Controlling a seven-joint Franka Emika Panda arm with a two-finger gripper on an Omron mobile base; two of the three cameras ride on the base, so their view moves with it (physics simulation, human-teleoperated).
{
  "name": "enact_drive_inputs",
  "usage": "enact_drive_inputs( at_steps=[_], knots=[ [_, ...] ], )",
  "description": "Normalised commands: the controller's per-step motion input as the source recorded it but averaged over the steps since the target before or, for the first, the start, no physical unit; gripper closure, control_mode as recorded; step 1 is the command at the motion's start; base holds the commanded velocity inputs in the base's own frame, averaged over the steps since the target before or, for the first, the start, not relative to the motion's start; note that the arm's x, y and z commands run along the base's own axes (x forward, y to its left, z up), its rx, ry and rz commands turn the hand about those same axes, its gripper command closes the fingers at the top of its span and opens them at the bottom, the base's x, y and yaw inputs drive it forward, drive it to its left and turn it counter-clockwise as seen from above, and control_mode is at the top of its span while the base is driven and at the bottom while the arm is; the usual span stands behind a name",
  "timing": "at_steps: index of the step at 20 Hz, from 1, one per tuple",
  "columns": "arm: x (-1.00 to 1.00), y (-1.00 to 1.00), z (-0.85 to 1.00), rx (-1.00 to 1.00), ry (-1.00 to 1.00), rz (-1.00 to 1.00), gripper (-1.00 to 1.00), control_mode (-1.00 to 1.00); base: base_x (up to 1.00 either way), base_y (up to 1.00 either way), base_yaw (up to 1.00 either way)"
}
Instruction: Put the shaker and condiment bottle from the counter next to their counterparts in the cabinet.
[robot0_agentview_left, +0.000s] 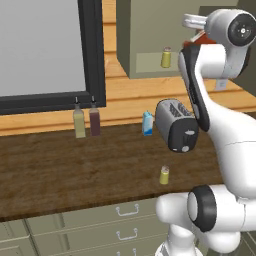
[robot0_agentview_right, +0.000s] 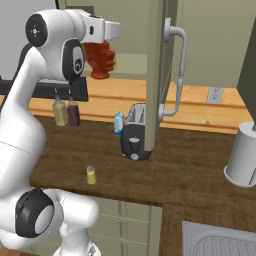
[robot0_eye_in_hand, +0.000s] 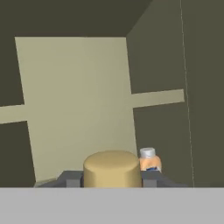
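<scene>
My gripper (robot0_agentview_right: 101, 46) is shut on the condiment bottle (robot0_agentview_right: 102, 61), a dark red-brown ribbed bottle held up in front of the open cabinet (robot0_agentview_left: 150, 30). In the hand view its tan stopper (robot0_eye_in_hand: 112, 168) sits between my fingertips (robot0_eye_in_hand: 72, 179), facing the cabinet's pale back wall (robot0_eye_in_hand: 74, 100). The peach bottle with a white cap (robot0_eye_in_hand: 150, 159) stands just right of the stopper, further in. A yellow-green shaker (robot0_agentview_left: 166, 58) stands on the cabinet shelf. The other shaker (robot0_agentview_left: 164, 175) (robot0_agentview_right: 91, 175) stands upright on the counter (robot0_agentview_left: 60, 170) near its front edge.
A toaster (robot0_agentview_left: 176, 125) (robot0_agentview_right: 135, 132) and a blue-white carton (robot0_agentview_left: 147, 123) sit at the back of the counter. Two tall slim bottles (robot0_agentview_left: 79, 121) (robot0_agentview_left: 94, 120) stand under the window. The open cabinet door (robot0_agentview_right: 156, 75) hangs right of my hand. A white canister (robot0_agentview_right: 242, 155) and a sink (robot0_agentview_right: 220, 245) lie right.
</scene>
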Motion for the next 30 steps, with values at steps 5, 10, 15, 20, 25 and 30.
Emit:
enact_drive_inputs(
  at_steps=[5,10,15,20,25,30],
  knots=[
    [0.06,-0.04,0.0,-0.01,0.03,-0.02,1.0,-1.0,0.0,0.0,0.0],
    [0.0,-0.03,-0.08,0.0,0.0,0.0,1.0,-1.0,0.0,0.0,0.0],
    [0.06,-0.25,-0.64,-0.19,0.0,0.0,1.0,-1.0,0.0,0.0,0.0],
    [0.1,-0.22,-0.39,-0.15,0.0,0.0,1.0,-1.0,0.0,0.0,0.0],
    [0.16,-0.1,0.22,0.02,0.0,0.0,1.0,-1.0,0.0,0.0,0.0],
    [0.31,-0.22,0.42,0.11,0.0,-0.01,1.0,-1.0,0.0,0.0,0.0]
  ],
)
